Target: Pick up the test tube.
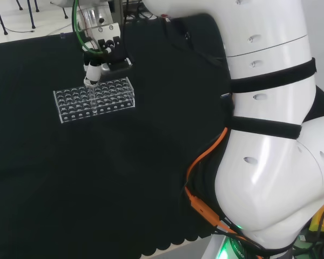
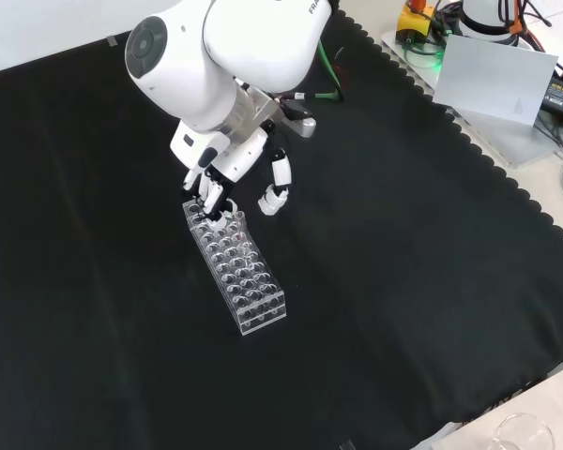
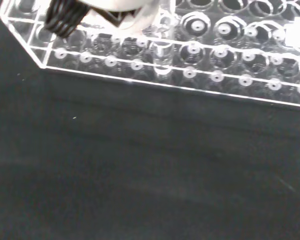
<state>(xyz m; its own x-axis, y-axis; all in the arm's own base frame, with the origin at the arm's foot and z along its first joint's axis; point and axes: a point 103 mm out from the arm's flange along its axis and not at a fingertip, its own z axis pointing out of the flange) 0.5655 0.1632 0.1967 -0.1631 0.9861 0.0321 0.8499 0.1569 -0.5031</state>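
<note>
Progress: we judge the test tube (image 3: 162, 52) not yet lifted; it stands upright in the clear rack (image 2: 247, 281).
Left to do: close on it, draw it straight up.
Hand: our hand (image 2: 227, 167) hangs over the rack's far end, front view.
Fingers: our fingers (image 2: 209, 192) curl down among the holes; whether they hold the tube, we cannot tell.
Surface: black cloth (image 1: 124, 178).

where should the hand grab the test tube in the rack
Grip the test tube at its open top, the part standing above the clear rack, coming straight down from above. It stands upright in a hole near the rack's edge, so the hand can only pinch the rim and lift vertically.
</note>
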